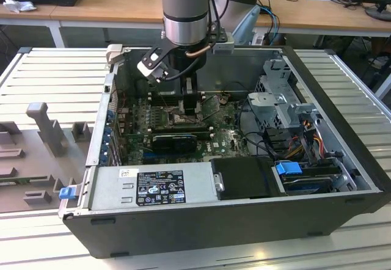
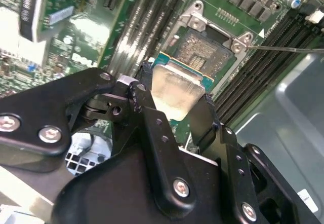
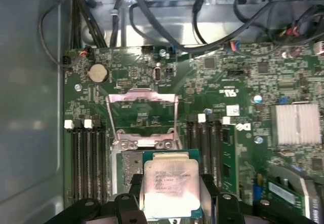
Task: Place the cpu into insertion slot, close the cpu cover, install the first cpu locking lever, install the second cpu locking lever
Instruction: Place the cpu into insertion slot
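My gripper (image 3: 170,181) is shut on the cpu (image 3: 169,191), a flat square chip with a silver top and green edge, one black finger on each of two opposite sides. In the second wrist view the gripper (image 2: 174,91) holds the cpu (image 2: 172,84) just beside and partly over the insertion slot (image 2: 205,49), a dark square socket with gold contacts. I cannot tell whether the chip touches the slot. The cpu cover (image 3: 143,98), a thin silvery frame, stands flipped open beyond the insertion slot (image 3: 129,167). In the exterior view the gripper (image 1: 186,102) reaches down into the computer case.
Black memory slots (image 3: 86,158) flank the socket on both sides. A thin metal rod (image 2: 283,48) sticks out from a socket corner. The case walls (image 1: 342,105), drive cage (image 1: 278,102), power supply (image 1: 153,187) and cables (image 3: 167,21) hem in the motherboard.
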`<state>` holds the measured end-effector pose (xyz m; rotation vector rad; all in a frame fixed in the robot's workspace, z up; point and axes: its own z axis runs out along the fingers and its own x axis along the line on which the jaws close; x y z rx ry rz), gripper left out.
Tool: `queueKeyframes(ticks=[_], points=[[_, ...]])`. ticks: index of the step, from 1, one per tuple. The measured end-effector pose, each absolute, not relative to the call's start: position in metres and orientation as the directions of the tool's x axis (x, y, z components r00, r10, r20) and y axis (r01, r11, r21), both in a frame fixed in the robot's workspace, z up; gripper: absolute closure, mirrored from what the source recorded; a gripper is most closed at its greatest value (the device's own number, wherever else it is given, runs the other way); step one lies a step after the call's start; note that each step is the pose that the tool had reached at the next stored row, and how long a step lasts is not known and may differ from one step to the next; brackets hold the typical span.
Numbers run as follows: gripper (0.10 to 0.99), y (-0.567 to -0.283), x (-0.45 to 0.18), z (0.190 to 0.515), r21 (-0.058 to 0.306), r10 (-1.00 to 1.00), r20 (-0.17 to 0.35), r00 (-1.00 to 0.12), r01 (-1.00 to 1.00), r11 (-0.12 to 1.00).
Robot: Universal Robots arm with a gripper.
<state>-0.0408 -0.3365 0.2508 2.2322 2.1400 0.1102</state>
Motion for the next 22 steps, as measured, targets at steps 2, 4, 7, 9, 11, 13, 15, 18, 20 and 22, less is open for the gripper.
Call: queueKeyframes(ticks=[2, 4, 7, 9, 11, 13, 15, 18, 20, 22], points=[[0.557, -0.331, -0.041, 0.247, 0.083, 0.999, 0.019, 0.038, 0.996, -0.039], [0.557, -0.33, -0.043, 0.243, 0.083, 0.999, 0.019, 0.034, 0.996, -0.035], [0.557, -0.33, -0.046, 0.234, 0.083, 0.999, 0.019, 0.028, 0.996, -0.029], [0.557, -0.329, -0.048, 0.23, 0.084, 0.999, 0.019, 0.028, 0.996, -0.029], [0.557, -0.328, -0.05, 0.227, 0.084, 0.999, 0.019, 0.028, 0.996, -0.029], [0.557, -0.327, -0.051, 0.226, 0.083, 0.999, 0.018, 0.028, 0.996, -0.029], [0.557, -0.325, -0.051, 0.224, 0.084, 0.999, 0.019, 0.028, 0.996, -0.029], [0.557, -0.323, -0.051, 0.219, 0.084, 0.999, 0.019, 0.029, 0.996, -0.031], [0.557, -0.322, -0.051, 0.217, 0.084, 0.999, 0.019, 0.035, 0.996, -0.036], [0.557, -0.322, -0.051, 0.214, 0.084, 0.999, 0.019, 0.036, 0.996, -0.038]])
